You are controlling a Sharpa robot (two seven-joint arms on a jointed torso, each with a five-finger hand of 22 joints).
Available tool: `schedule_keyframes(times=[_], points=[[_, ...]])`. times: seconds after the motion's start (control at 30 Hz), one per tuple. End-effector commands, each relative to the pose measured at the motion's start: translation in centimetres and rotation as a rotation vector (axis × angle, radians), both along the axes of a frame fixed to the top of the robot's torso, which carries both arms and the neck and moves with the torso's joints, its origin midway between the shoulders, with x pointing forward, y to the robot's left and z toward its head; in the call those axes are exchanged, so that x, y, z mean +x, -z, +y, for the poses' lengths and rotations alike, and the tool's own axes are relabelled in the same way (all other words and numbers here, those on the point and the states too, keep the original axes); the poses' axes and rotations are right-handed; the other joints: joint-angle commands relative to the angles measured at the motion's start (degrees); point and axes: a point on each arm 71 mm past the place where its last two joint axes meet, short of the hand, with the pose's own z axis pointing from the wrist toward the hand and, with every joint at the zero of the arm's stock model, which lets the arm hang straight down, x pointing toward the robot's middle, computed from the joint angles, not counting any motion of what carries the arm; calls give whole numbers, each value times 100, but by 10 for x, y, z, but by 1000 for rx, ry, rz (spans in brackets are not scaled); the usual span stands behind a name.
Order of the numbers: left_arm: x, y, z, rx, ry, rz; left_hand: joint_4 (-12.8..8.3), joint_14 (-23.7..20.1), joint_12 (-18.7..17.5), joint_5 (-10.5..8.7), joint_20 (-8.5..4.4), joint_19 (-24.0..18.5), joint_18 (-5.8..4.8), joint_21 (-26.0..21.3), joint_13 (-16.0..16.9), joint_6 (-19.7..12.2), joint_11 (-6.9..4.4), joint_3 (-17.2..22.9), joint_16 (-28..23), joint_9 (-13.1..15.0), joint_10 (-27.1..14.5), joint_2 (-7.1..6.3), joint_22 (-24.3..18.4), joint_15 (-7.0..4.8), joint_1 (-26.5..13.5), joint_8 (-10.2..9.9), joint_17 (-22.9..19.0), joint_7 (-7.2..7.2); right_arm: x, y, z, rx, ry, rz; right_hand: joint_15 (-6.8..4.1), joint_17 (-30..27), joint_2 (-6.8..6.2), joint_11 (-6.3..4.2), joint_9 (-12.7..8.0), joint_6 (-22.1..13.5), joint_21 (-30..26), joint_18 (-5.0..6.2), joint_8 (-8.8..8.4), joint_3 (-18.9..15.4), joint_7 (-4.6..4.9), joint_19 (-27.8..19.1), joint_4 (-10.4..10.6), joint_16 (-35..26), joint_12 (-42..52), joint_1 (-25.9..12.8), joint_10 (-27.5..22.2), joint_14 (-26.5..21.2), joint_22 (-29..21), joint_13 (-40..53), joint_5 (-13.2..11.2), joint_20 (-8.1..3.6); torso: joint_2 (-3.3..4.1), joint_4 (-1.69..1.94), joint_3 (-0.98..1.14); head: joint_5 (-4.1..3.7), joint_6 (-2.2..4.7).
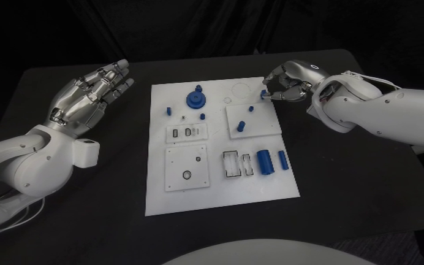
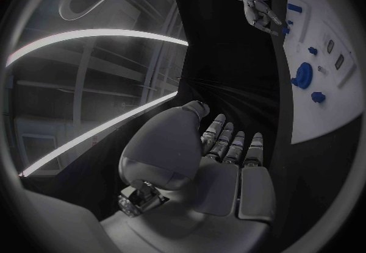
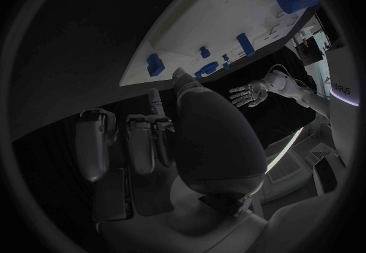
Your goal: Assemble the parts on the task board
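Currently:
Right hand (image 1: 284, 86): fingers curled at the task board (image 1: 221, 182) far right edge, reaching for a small blue part (image 1: 264, 94).
Left hand (image 1: 91, 95): spread, holding nothing.
Handling: expect it light, rigid, slippery; grip its sides.

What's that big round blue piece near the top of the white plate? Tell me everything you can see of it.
The big round blue piece looks like a plastic disc with a small raised knob at its centre and a little stub on its far side. It sits flat on the task board, in the far part left of the middle. Neither hand touches it; the left hand hovers open off to its side, over the black table.
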Motion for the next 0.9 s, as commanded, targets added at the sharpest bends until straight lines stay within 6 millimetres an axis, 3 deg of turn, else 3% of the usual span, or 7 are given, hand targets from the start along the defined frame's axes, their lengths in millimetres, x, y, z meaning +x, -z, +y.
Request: schedule_keyframes(times=[0.03, 0.13, 0.37, 0.63, 0.9], points=[[-4, -10, 1, -97, 10, -134, -33, 21, 68, 40, 67, 15, -55, 2, 12, 83, 85, 28, 53, 15, 23, 1, 9, 65, 66, 45, 12, 52, 1, 1, 0, 1, 8, -8, -8, 1509, -27, 24, -10, -13, -34, 61, -24, -35, 2, 133, -13, 15, 15, 26, 597, 613, 1248, 1508, -32, 18, -6, -3, -7, 4, -3], [-4, -10, 0, -98, 15, -131, -41, 57, 170, 39, 99, 20, -70, 5, 25, 202, 166, 55, 121, 29, 98, -4, 12, 116, 65, 72, 24, 82, 2, 2, 0, -1, 10, -2, -8, 1509, -16, 22, -39, -42, -41, 62, -43, -23, 2, 130, -22, 15, 15, 132, 597, 613, 1246, 1508, 70, 20, -7, 2, -16, 4, 0], [-3, -9, 0, -98, 19, -127, -46, 69, 200, 41, 108, 23, -78, 6, 29, 226, 192, 67, 144, 32, 120, -5, 13, 134, 66, 78, 27, 93, 3, 5, 1, -6, 15, 12, -20, 1509, 0, 4, -121, -156, -70, 70, -107, -5, -15, 112, -43, 15, 15, 317, 597, 613, 1237, 1508, 393, 12, -12, 4, -21, 15, -3], [-3, -8, 0, -96, 21, -123, -50, 76, 220, 44, 114, 25, -82, 7, 31, 228, 208, 77, 158, 32, 134, -5, 14, 143, 68, 80, 30, 98, 5, 8, 1, -14, 21, 32, -32, 1509, 19, -13, -144, -141, -141, 89, -98, 18, -37, 62, -60, 15, 15, 423, 597, 613, 1212, 1508, 519, 2, -3, -6, -20, 96, -12], [-3, -7, 0, -95, 24, -118, -54, 81, 216, 45, 120, 29, -84, 10, 29, 216, 218, 84, 168, 30, 133, -4, 17, 151, 70, 78, 31, 100, 6, 11, 2, -19, 21, 45, -37, 1509, 22, -16, -151, -135, -140, 88, -93, 25, -34, 64, -68, 15, 15, 461, 597, 613, 1213, 1508, 561, -2, -3, 1, -18, 91, -20]])
